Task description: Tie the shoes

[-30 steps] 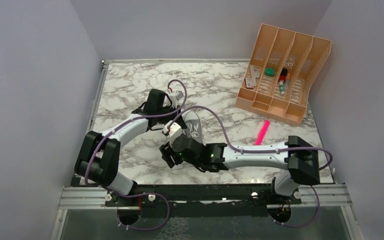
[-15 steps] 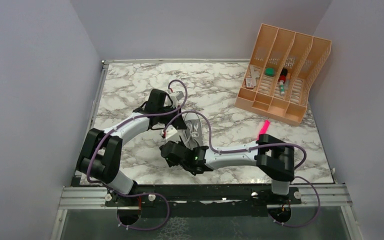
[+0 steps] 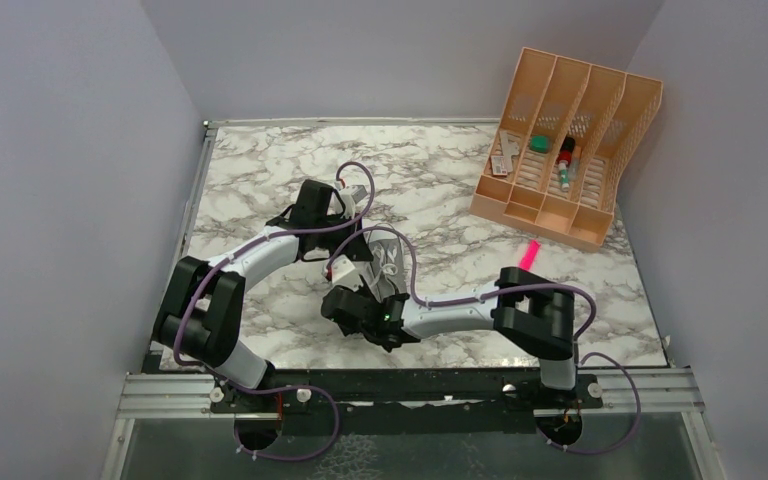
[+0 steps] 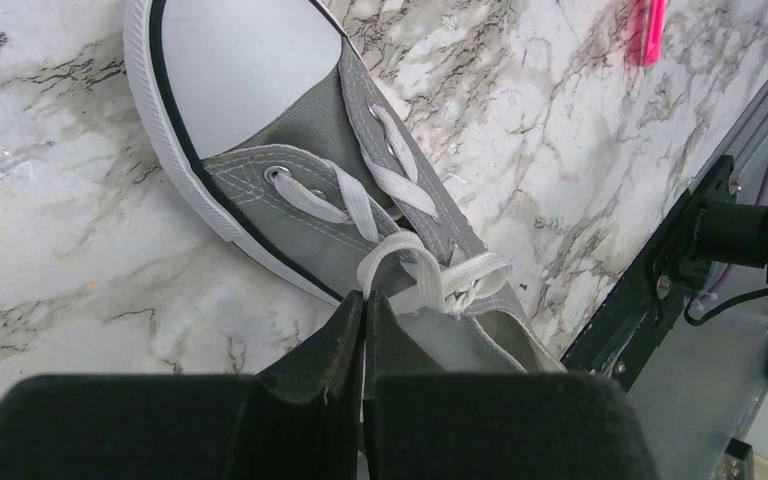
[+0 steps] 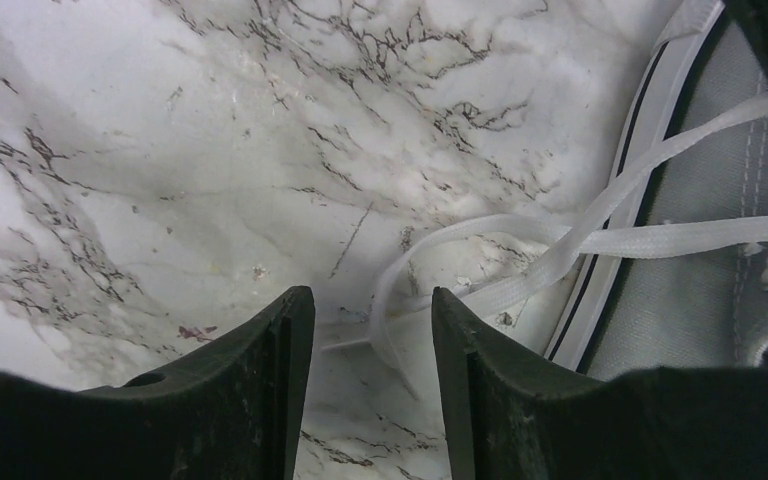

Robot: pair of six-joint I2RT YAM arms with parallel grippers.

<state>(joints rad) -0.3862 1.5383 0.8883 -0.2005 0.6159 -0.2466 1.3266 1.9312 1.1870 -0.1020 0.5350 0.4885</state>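
The sneaker (image 4: 300, 140) is stood upright on its sole on the marble table (image 4: 50, 210), near the table's middle and somewhat toward the near edge. Its long axis is laid near to far: the heel is turned toward the arm bases and the white toe cap (image 4: 240, 70) is pointed at the far wall, slightly leftward. The white laces (image 4: 385, 190) are crossed through the eyelets, and loose lengths are trailed over the sole rim onto the marble.

Nearest the bases, the right gripper (image 5: 370, 300) is held low over the table just beside the sneaker's flank. Its fingers are parted, and a loop of lace lying on the marble is framed between them (whether either finger touches it cannot be told). Just beyond, the left gripper (image 4: 362, 300) is lowered at the heel end of the lacing. Its fingers are pressed together, and a strand of the laces is led straight into the tips, so it appears to be pinched there.

The aluminium rail (image 3: 410, 385) is run along the near edge, close behind the right arm. Bare marble is seen left of the sneaker and beyond the toe. To the right a pink object (image 3: 528, 255) is partly hidden by the right arm's elbow. A peach organiser (image 3: 643, 105) is placed at the far right corner, well apart. Grey walls (image 3: 60, 200) are closed around three sides.
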